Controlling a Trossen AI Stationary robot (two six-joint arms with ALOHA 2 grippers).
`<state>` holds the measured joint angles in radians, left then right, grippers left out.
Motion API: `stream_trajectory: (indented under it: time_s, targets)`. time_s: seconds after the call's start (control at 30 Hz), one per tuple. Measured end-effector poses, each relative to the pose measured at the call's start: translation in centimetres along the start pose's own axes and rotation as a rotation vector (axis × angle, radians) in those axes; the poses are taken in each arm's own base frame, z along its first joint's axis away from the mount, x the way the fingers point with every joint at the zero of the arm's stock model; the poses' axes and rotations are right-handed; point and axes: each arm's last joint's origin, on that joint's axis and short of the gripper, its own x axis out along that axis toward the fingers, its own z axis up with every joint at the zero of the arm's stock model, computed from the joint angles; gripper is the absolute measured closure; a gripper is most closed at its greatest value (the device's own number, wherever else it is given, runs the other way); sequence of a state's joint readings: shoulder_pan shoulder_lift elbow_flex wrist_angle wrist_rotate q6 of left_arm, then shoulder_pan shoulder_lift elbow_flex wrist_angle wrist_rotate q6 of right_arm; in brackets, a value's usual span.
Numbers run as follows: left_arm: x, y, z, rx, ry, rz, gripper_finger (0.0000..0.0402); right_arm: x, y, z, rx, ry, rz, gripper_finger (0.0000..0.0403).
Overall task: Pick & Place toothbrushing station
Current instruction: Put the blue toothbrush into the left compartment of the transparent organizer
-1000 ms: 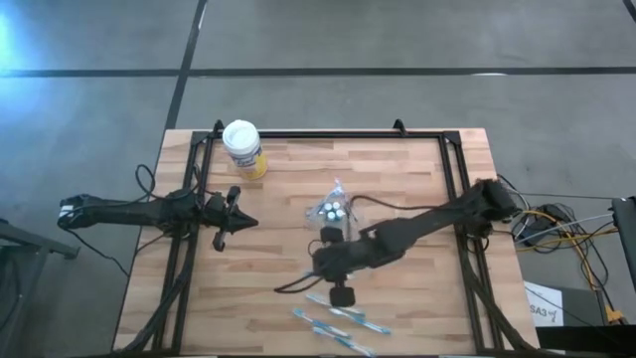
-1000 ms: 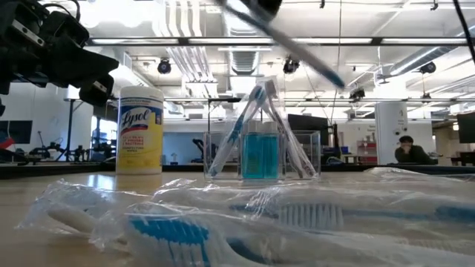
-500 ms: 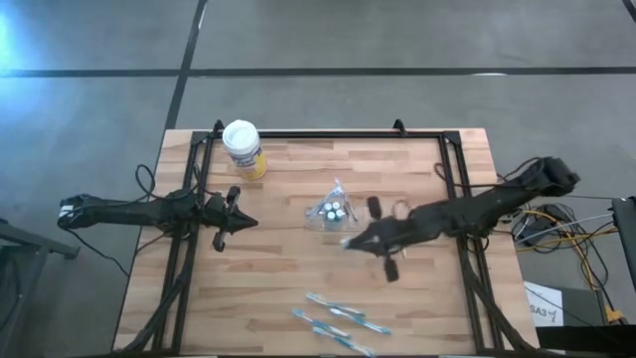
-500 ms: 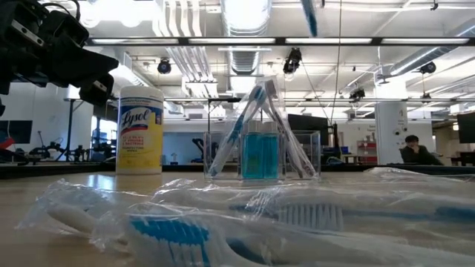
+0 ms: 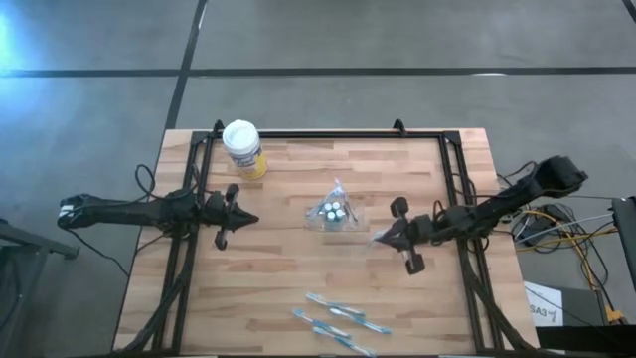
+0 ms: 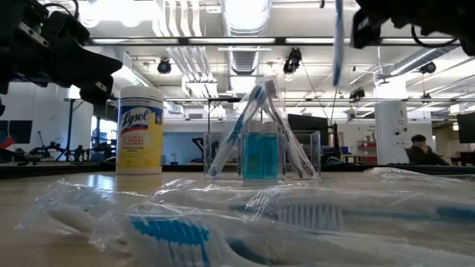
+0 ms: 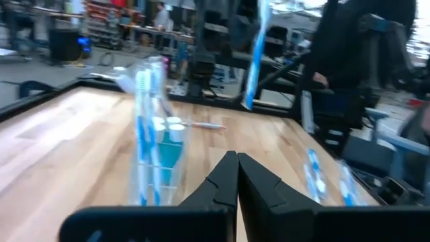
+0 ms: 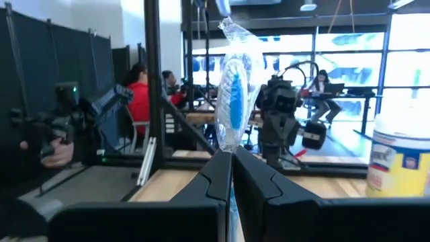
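My right gripper (image 5: 380,239) is shut on a plastic-wrapped blue-and-white toothbrush (image 8: 232,94), high above the table right of the middle. The brush also shows in the low view (image 6: 338,44) and in the left wrist view (image 7: 257,54). A clear holder (image 5: 333,211) stands at the table's middle, with white-capped bottles of blue-green liquid and leaning toothbrushes (image 6: 256,133) in it. Several wrapped toothbrushes (image 5: 338,320) lie flat near the near edge. My left gripper (image 5: 241,222) is shut and empty, left of the holder, pointing at it. My right gripper pinches the wrapped toothbrush between its two fingers, on the shaft (image 8: 230,149) just below a blue part. The fingers come level from the table's right and lie across the brush. The brush stands about upright, lifted clear of the table, and reaches above and below the fingers.
A yellow canister with a white lid (image 5: 243,149) stands at the far left of the table. A black frame (image 5: 328,134) runs along the far edge and down both sides. Bare wood lies between the holder and the loose toothbrushes.
My right gripper has risen from over the loose toothbrushes near the near edge and gone toward the table's right edge, carrying one wrapped toothbrush. The brush was slanted and now hangs about upright, clear of the table.
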<state>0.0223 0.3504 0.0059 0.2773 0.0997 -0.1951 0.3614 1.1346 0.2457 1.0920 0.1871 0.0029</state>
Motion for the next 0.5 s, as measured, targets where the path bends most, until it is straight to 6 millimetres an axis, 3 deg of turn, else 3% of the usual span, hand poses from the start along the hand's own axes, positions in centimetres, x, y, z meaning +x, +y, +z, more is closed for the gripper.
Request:
stream_trajectory:
  time_s: [0.23, 0.5]
  targets:
    - [0.0, 0.3, 0.3, -0.016, -0.049, 0.131, 0.0394, -2.2, -0.4, 0.0, 0.001, -0.034, 0.008, 0.0395]
    - [-0.1, 0.7, 0.4, -0.051, -0.081, 0.257, 0.0394, -5.4, -0.9, -1.3, -0.019, -0.043, 0.042, 0.0394]
